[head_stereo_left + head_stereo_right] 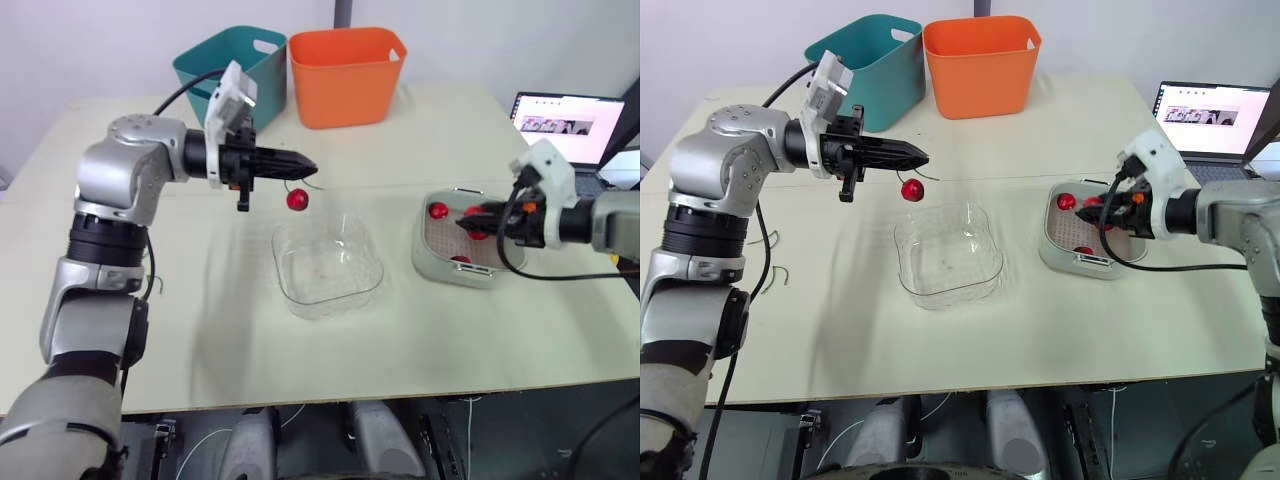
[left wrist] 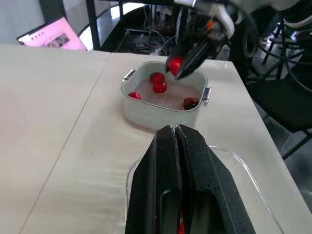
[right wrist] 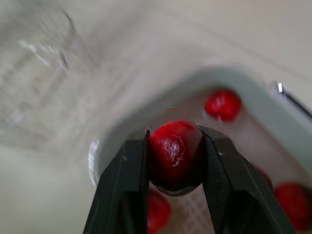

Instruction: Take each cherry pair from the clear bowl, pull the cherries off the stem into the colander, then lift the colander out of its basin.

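Cherry (image 3: 175, 153) is sitting clamped in your right hand (image 1: 467, 212), directly above the colander (image 2: 151, 113); closed left hand (image 1: 305, 166) is dangling a second cherry (image 1: 297, 199).

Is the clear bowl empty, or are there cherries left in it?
Empty: the clear bowl shows no red through its walls or floor. One cherry hangs in the air from the shut left gripper.

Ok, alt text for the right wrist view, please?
The right gripper holds a red cherry between its jaws over a pale colander with more cherries in it. A clear bowl lies beyond.
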Controlling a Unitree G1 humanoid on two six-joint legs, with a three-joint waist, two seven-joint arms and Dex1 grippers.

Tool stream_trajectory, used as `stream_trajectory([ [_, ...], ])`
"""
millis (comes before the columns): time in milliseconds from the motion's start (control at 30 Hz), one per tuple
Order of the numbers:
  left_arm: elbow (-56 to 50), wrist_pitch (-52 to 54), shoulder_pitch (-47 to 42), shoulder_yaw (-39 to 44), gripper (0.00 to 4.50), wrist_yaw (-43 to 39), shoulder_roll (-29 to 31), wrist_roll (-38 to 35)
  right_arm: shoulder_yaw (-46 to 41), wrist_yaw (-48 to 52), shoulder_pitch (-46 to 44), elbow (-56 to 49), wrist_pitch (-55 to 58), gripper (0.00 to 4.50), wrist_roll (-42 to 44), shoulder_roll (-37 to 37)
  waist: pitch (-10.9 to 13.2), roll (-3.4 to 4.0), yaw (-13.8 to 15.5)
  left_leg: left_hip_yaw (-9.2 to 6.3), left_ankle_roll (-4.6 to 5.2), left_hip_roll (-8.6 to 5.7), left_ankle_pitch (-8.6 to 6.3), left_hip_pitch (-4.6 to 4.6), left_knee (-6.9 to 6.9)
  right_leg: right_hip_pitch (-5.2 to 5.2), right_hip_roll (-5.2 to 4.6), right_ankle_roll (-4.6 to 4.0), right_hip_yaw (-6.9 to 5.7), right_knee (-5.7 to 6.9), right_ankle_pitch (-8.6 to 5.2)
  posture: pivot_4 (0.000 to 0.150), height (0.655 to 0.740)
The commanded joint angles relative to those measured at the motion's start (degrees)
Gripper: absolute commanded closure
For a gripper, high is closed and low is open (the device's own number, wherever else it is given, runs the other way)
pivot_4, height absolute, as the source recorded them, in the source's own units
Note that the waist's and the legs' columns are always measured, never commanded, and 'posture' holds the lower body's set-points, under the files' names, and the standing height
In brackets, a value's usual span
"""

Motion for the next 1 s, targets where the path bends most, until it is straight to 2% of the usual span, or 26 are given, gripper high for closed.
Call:
stream_trajectory([
  [33, -1.7, -1.6, 0.3, -0.2, 4.50, -0.5, -0.1, 0.5, 0.5, 0.5, 0.5, -0.7, -3.5, 3.19, -2.8, 0.2, 0.0, 0.00, 0.0, 0.00, 0.00, 0.00, 0.00, 0.01, 0.00, 0.00, 0.00, 0.02, 0.00, 0.01, 0.01, 0.150, 0.7400],
  [200, -2.4, -1.3, 0.4, -0.4, 4.50, -0.6, -0.1, 0.4, 2.5, -1.5, -0.3, 1.9, -3.7, 3.19, -6.2, 2.4, 0.0, 0.00, 0.2, 0.00, 0.00, -0.01, 0.00, -0.04, 0.04, 0.01, -0.01, 0.03, -0.01, -0.01, 0.02, 0.150, 0.7400],
  [300, -2.9, -1.2, 0.7, -0.4, 4.50, -0.6, 0.3, 0.4, 2.5, -0.8, -0.9, 2.6, -4.0, 2.37, -6.8, 2.6, 0.0, 0.00, 0.3, 0.00, 0.00, -0.02, 0.00, -0.05, 0.05, 0.00, -0.03, 0.03, 0.00, -0.01, 0.02, 0.150, 0.7400],
  [533, -2.0, -1.7, 0.2, 0.2, 4.50, -0.6, 1.3, 0.8, -0.4, 1.8, -4.3, 3.8, -4.9, 0.04, -5.3, 2.8, 0.0, 0.00, 0.1, -0.01, 0.00, -0.02, 0.00, -0.03, 0.04, 0.00, -0.01, 0.08, 0.00, 0.00, 0.04, 0.150, 0.7400],
  [667, 0.2, -0.1, -3.0, 2.4, 4.50, -0.8, 1.6, -1.1, -4.2, 2.5, -10.5, 1.8, -1.1, 0.04, 1.5, 7.1, 0.0, 0.01, 0.1, -0.01, 0.00, -0.02, 0.00, -0.02, 0.03, 0.01, -0.01, 0.09, 0.00, 0.01, 0.05, 0.150, 0.7400],
  [833, -0.2, 5.9, -7.2, 4.9, 4.50, -3.1, 2.9, -5.7, -7.1, -1.5, -16.2, -3.2, 9.7, 0.04, 13.1, 19.1, 0.0, -0.01, 0.1, -0.10, 0.00, 0.00, 0.00, -0.04, 0.02, 0.03, 0.02, 0.12, -0.09, 0.03, 0.07, 0.150, 0.7400],
  [1000, -1.7, 7.7, -8.2, 5.0, 4.50, -3.6, 3.2, -7.1, -7.6, -7.3, -19.7, -2.6, 13.3, 0.04, 17.3, 29.2, 0.0, 0.00, 0.3, -0.12, 0.00, -0.01, 0.00, -0.07, 0.06, 0.02, -0.01, 0.06, -0.10, 0.06, 0.11, 0.150, 0.7400],
])
